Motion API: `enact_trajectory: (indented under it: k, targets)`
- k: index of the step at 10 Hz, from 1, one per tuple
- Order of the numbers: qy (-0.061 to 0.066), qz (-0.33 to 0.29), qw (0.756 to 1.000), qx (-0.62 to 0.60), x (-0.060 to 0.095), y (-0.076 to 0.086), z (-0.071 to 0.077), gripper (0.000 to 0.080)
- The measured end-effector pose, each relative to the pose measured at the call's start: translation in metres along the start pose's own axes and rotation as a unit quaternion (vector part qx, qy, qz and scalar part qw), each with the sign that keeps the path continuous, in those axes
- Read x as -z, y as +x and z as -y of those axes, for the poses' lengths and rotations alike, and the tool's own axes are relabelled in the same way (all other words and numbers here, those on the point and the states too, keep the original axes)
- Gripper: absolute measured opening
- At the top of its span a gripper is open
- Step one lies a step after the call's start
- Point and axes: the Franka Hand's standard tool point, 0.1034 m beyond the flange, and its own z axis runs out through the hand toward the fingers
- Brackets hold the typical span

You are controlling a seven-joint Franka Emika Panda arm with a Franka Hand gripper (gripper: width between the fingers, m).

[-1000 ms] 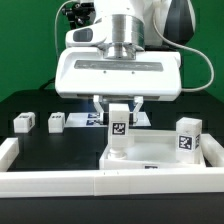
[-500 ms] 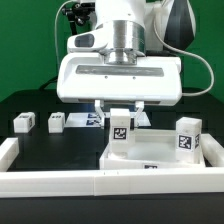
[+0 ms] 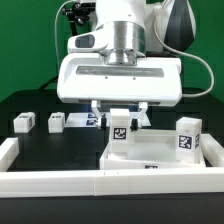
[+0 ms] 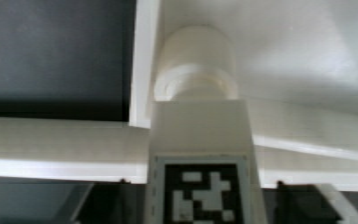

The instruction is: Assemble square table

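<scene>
The square table's white slab [image 3: 160, 155] lies at the front right, with its rim and inner face filling the wrist view [image 4: 318, 100]. A white tagged leg [image 3: 120, 130] stands upright at the slab's near-left corner. My gripper [image 3: 120, 108] comes down at a tilt over it and is shut on the leg's top. In the wrist view the leg [image 4: 202, 130] runs between my fingers, and my gripper [image 4: 201, 205] holds it at the tagged end. A second leg [image 3: 187, 137] stands upright on the slab at the exterior view's right.
Two loose white legs [image 3: 22, 122] [image 3: 55, 122] lie on the black table at the exterior view's left. The marker board [image 3: 86, 120] lies to the right of them. White border rails [image 3: 60, 182] run along the front and sides.
My gripper and the held leg have sunk slightly toward the slab. Nothing else moved.
</scene>
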Motion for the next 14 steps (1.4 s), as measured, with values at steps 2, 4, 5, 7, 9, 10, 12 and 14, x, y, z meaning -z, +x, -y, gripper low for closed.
enact_trajectory:
  k: [2,4,5,7,9,10,12,14]
  targets:
    - [0.0,0.0,1.0,0.0,0.0,0.0,0.0,0.0612]
    - [0.0,0.0,1.0,0.0,0.0,0.0,0.0,0.0648]
    - [0.0,0.0,1.0,0.0,0.0,0.0,0.0,0.0648]
    - [0.002,0.004,1.0,0.0,0.005,0.005,-0.002,0.0649]
    - [0.007,0.013,1.0,-0.005,0.015,0.015,-0.006,0.0649]
    - [0.019,0.036,0.999,-0.008,0.02,0.02,-0.004,0.0649]
    - [0.024,0.052,0.998,-0.01,0.016,0.015,-0.001,0.0649]
    - [0.054,0.139,0.989,-0.022,0.013,0.015,0.004,0.0649]
